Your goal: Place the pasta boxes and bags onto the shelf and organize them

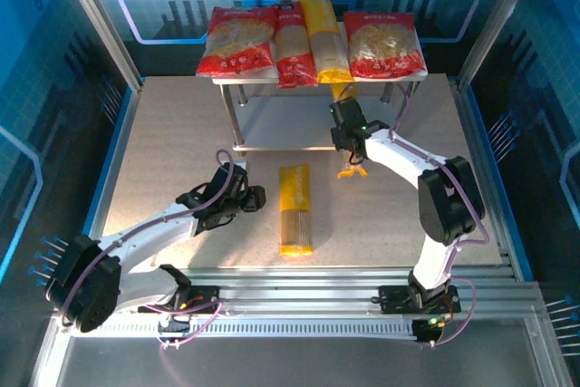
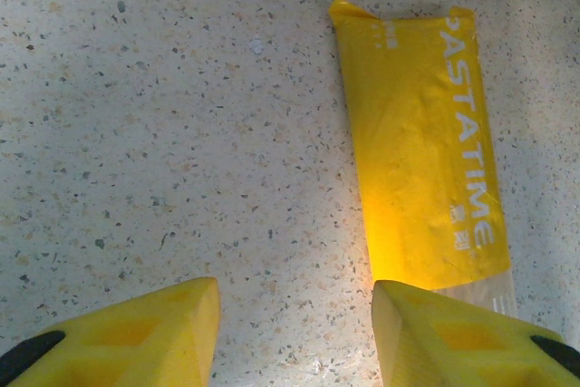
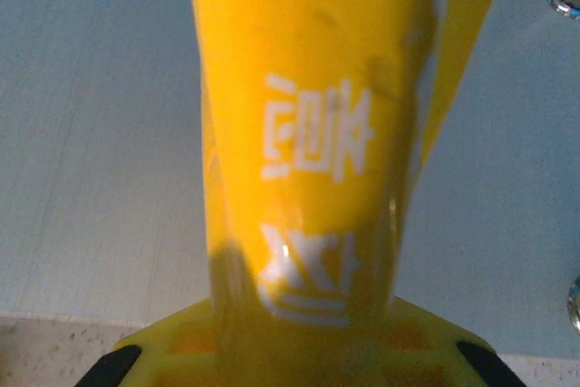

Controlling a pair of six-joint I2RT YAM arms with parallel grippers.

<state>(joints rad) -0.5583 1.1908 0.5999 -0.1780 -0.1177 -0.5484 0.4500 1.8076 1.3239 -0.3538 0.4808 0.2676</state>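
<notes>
Right tool (image 1: 348,140): clenched on a yellow pack (image 1: 343,91) at the front of the shelf (image 1: 281,124).
Right wrist view: the gripped pack (image 3: 308,88) is seen running forward from the tool (image 3: 304,351) over the shelf's grey lower board (image 3: 91,133). White lettering is shown on it, and two metal legs are caught at the right edge.
Left tool (image 1: 251,197): released and empty, low over the surface (image 1: 172,133).
Left wrist view: its yellow fingers (image 2: 145,333) are seen apart. A second yellow pack (image 2: 421,151), printed "PASTATIME", lies flat ahead and to their right.
Top view: the second yellow pack (image 1: 295,210) is placed between the two arms. Four packs are laid side by side on the top board: a wide red bag (image 1: 240,40), a narrow red pack (image 1: 294,43), the gripped yellow pack (image 1: 324,38) and another red bag (image 1: 386,44).
Surface: speckled beige, bordered by metal rails (image 1: 299,283).
Room: blue-lit walls (image 1: 54,88) marked with a grid.
</notes>
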